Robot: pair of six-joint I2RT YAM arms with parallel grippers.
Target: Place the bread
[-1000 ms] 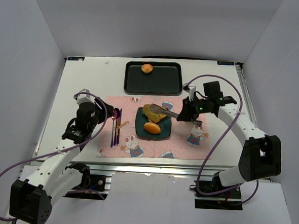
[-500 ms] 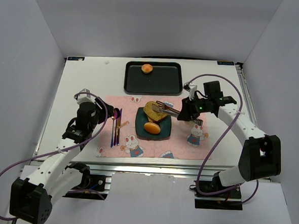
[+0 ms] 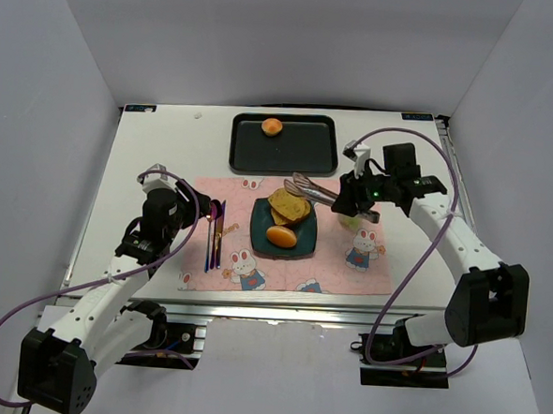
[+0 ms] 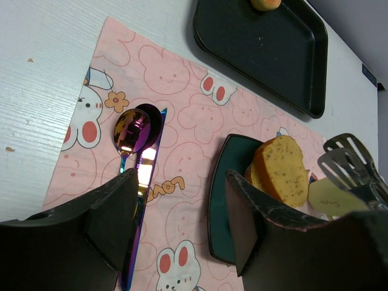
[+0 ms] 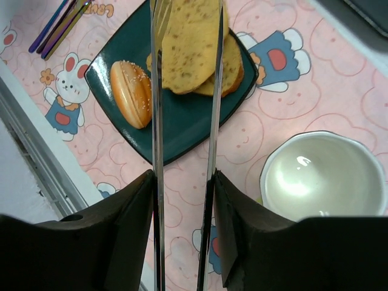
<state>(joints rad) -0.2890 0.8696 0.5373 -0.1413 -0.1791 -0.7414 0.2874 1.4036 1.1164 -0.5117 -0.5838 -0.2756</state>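
Two toasted bread slices [image 3: 289, 206] lie stacked on the dark green plate [image 3: 260, 241], with a sesame roll [image 3: 281, 235] in front of them. Another roll [image 3: 272, 126] sits in the black tray [image 3: 299, 150]. My right gripper [image 5: 182, 179] is shut on metal tongs [image 5: 157, 121], whose two arms stand apart over the slices [image 5: 191, 42] with nothing between them. The tong heads [image 4: 348, 160] hang over the slices [image 4: 284, 170]. My left gripper [image 4: 182, 182] is open and empty, raised over the placemat's left side by the cutlery.
A pink rabbit placemat [image 3: 254, 271] lies under the plate. Iridescent spoons and a knife lie on its left side. A pale cup [image 5: 321, 176] stands right of the plate, under my right wrist. The table's near edge [image 5: 36, 151] runs close by.
The tongs have opened and let go of a bread slice, which now lies on the other slice. My right gripper has drawn back and up toward the right. The left arm has not moved.
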